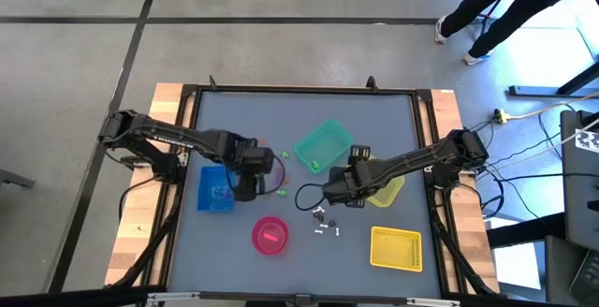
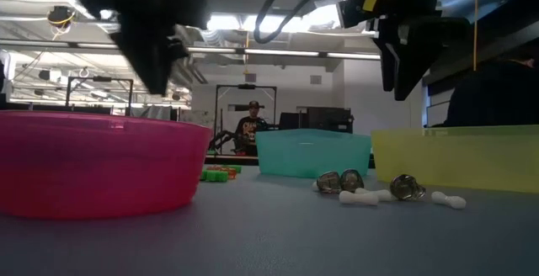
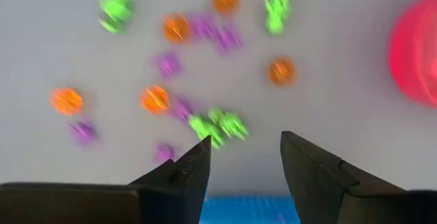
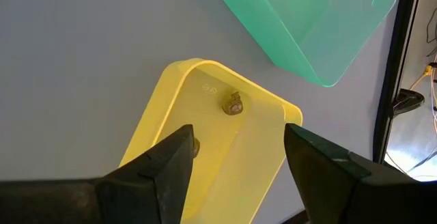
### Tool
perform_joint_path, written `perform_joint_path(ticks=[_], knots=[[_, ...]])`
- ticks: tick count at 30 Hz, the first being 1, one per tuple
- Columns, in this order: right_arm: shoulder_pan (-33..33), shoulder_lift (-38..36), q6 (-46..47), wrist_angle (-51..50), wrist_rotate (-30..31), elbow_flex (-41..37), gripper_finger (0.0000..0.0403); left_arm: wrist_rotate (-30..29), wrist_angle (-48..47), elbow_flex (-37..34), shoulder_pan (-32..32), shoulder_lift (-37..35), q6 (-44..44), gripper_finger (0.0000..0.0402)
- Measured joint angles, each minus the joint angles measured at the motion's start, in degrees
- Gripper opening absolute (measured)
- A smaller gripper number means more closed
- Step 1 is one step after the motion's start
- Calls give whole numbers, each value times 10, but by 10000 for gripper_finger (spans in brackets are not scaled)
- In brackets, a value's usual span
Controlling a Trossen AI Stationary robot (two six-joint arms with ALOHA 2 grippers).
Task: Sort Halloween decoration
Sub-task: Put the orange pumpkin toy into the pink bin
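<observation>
Purple, orange and green trinkets (image 3: 177, 101) lie scattered on the grey table ahead of my left gripper (image 3: 244, 149), which is open and hovers above them beside the blue bin (image 1: 215, 188). My left gripper (image 1: 247, 174) holds nothing. My right gripper (image 4: 235, 142) is open and empty above the translucent yellow bin (image 4: 205, 142). A dark grey trinket (image 4: 233, 104) rests on that bin's floor, and another (image 4: 195, 145) shows beside a finger. More dark grey trinkets (image 2: 337, 181) and white ones (image 2: 358, 196) lie on the table near the pink bowl (image 1: 270, 235).
A teal bin (image 1: 323, 146) sits at the table's middle, far of both grippers. A yellow basket (image 1: 395, 248) stands at the near right. A person (image 2: 251, 124) shows in the room beyond the table. A person's legs (image 1: 487, 17) pass the far right corner.
</observation>
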Motion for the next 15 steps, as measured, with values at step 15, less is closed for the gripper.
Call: perform_joint_path(ticks=[15], knots=[[0,0,-5,0,0,0,227,1,101,1,227,12,48,162]])
